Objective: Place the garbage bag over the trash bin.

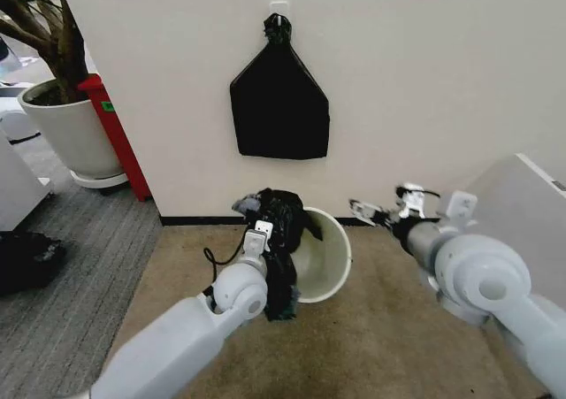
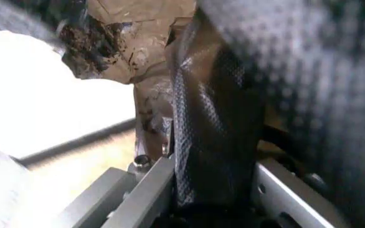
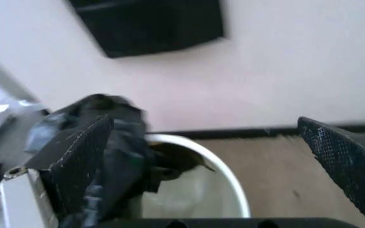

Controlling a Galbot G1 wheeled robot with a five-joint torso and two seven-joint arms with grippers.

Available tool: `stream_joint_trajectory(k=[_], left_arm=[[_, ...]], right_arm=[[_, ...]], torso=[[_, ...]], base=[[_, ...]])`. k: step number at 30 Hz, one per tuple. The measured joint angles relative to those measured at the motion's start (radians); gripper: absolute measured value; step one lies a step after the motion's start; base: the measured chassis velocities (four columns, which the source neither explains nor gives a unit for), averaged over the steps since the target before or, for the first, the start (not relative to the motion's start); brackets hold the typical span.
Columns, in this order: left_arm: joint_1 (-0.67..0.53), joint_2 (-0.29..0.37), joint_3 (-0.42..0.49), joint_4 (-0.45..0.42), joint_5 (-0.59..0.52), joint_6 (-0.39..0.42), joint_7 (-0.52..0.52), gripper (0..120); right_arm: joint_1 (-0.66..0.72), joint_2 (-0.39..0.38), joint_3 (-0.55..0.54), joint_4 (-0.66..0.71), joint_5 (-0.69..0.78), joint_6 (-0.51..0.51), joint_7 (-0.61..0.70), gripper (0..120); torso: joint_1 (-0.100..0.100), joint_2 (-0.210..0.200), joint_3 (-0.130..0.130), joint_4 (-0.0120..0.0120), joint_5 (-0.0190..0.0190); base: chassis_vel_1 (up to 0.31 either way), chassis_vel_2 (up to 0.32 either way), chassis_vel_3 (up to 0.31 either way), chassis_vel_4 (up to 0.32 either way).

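Overhead, black bundle on wall, bin below.

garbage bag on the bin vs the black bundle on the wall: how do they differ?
The garbage bag is crumpled and glossy; the black bundle is flat and smooth. The garbage bag drapes over the trash bin rim on the floor, while the black bundle hangs from a wall hook by its knotted top. The left gripper is shut on the garbage bag; nothing touches the black bundle. Both are black.

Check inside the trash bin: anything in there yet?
The trash bin shows bare cream wall inside on its right. The garbage bag, clamped by the left gripper, drapes over the left rim and hides that side and part of the bottom.
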Motion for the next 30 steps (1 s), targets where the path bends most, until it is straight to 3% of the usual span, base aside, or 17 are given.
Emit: stream_joint_trajectory(k=[5, 13, 19, 30], left_arm=[[-0.053, 0.056, 0.044, -0.001, 0.104, 0.016, 0.081, 0], [-0.093, 0.068, 0.074, 0.008, 0.165, 0.034, 0.143, 0], [-0.101, 0.068, 0.080, 0.012, 0.187, 0.037, 0.162, 0], [-0.098, 0.060, 0.081, 0.028, 0.261, 0.027, 0.195, 0]], right_arm=[[0.148, 0.070, -0.178, -0.054, -0.106, -0.016, -0.080, 100], [0.300, 0.203, -0.374, -0.170, -0.311, -0.032, -0.209, 100], [0.329, 0.273, -0.425, -0.230, -0.341, -0.044, -0.205, 100], [0.346, 0.313, -0.461, -0.287, -0.343, -0.049, -0.161, 99]], torso=[[0.000, 0.000, 0.000, 0.0001, -0.0001], [0.000, 0.000, 0.000, 0.0002, -0.0001], [0.000, 0.000, 0.000, 0.0001, 0.0000], [0.000, 0.000, 0.000, 0.0000, 0.0001]], base=[[0.000, 0.000, 0.000, 0.000], [0.000, 0.000, 0.000, 0.000], [0.000, 0.000, 0.000, 0.000], [0.000, 0.000, 0.000, 0.000]])
